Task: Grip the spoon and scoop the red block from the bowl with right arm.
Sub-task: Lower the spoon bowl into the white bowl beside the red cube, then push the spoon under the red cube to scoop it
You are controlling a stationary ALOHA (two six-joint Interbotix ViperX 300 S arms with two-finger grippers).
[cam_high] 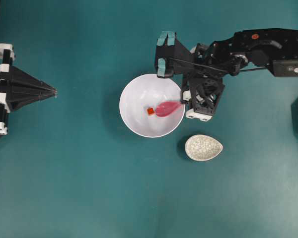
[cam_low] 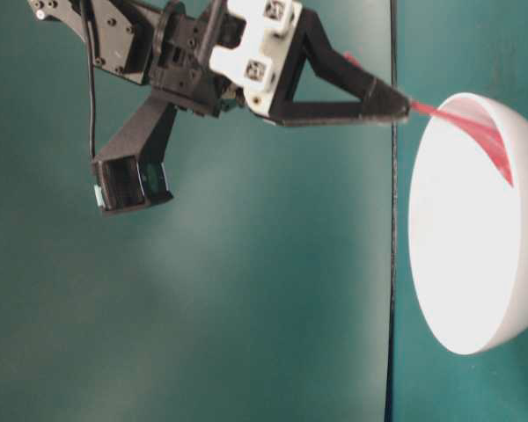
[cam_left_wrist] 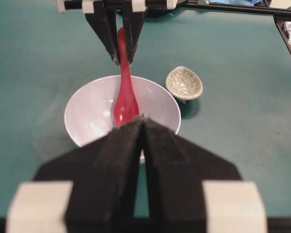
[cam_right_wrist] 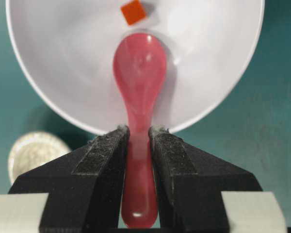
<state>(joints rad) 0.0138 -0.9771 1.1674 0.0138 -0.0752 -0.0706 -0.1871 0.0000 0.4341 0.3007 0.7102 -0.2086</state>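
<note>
Gripping the spoon (cam_right_wrist: 138, 73), right hand (cam_right_wrist: 137, 138) (red block (cam_right_wrist: 133, 12) just beyond scoop)

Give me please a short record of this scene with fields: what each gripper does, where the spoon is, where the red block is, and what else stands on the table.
right gripper: shut on the spoon's handle
spoon: scoop lowered inside the bowl, handle passing over the rim
red block: on the bowl's floor, just past the scoop's tip, not in the spoon
bowl: white, upright on the teal table
left gripper: shut, empty, away from the bowl
small speckled dish: beside the bowl, empty
</note>
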